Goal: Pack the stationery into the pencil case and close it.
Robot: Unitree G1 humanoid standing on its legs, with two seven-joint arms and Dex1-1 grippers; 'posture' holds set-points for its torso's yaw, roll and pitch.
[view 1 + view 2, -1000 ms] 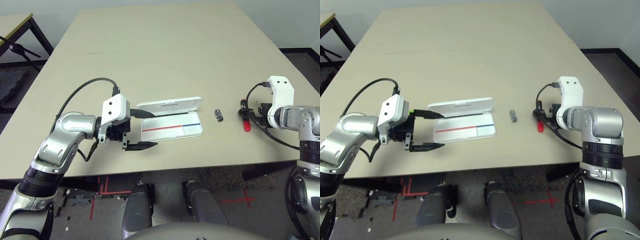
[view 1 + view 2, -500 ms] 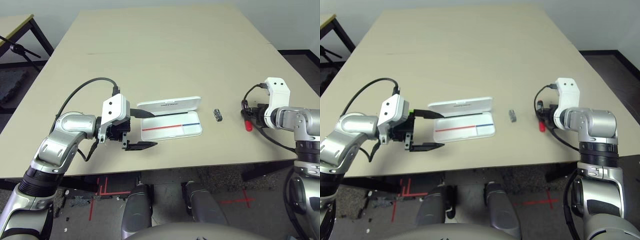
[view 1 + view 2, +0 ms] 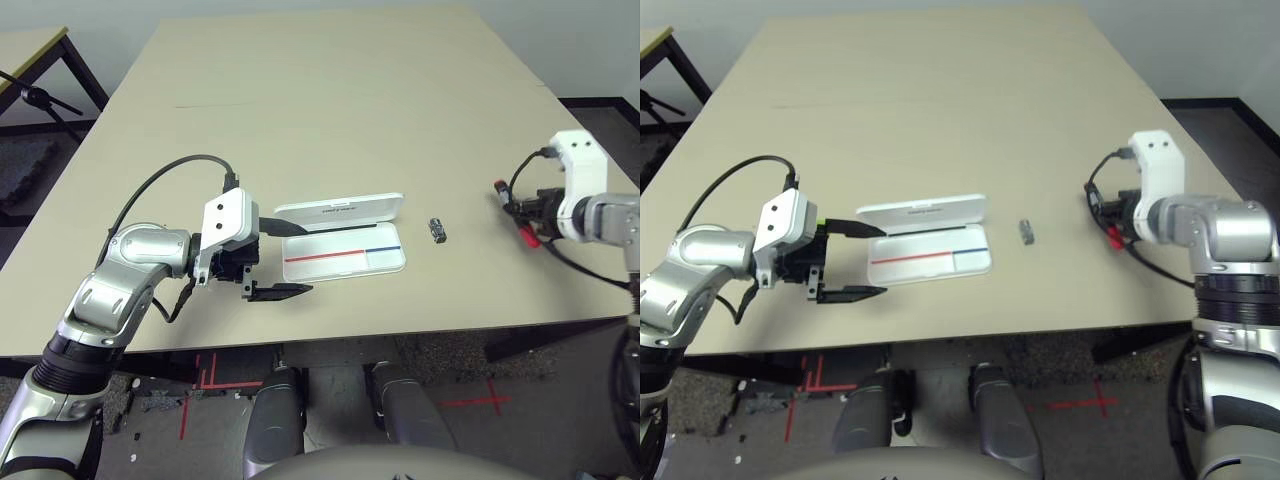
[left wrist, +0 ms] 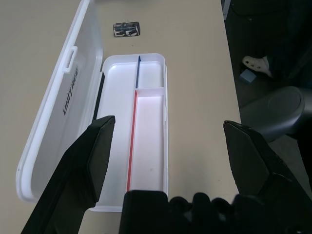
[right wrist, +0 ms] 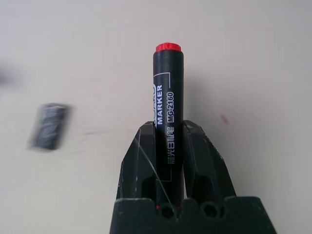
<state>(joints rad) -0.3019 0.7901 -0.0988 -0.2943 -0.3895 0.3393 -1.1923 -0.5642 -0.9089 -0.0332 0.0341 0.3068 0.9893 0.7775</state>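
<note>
On the pale beige desk, with twelve o'clock pointing away from the robot, lies a flat, rectangular white plastic case with rounded corners. Its hinged lid stands open on the twelve o'clock side, with dark "UNITREE" lettering on its inner face. A long red strip and a shorter blue strip run along the inside, the blue towards three o'clock.

The left pincer is at the case's nine o'clock end, its two black fingers spread wide with nothing between them. One finger overlaps the end of the case in view; whether they touch, I cannot tell. A small lime-green patch shows beside that pincer's body.

Near the case at three o'clock is a small dark metallic cylinder, lying on the desk.

Farther out, between two and three o'clock, the right pincer is pinching a black-barrelled marker with red ends and white print. The marker points roughly from eleven to five o'clock; whether it touches the desk, I cannot tell.
</note>
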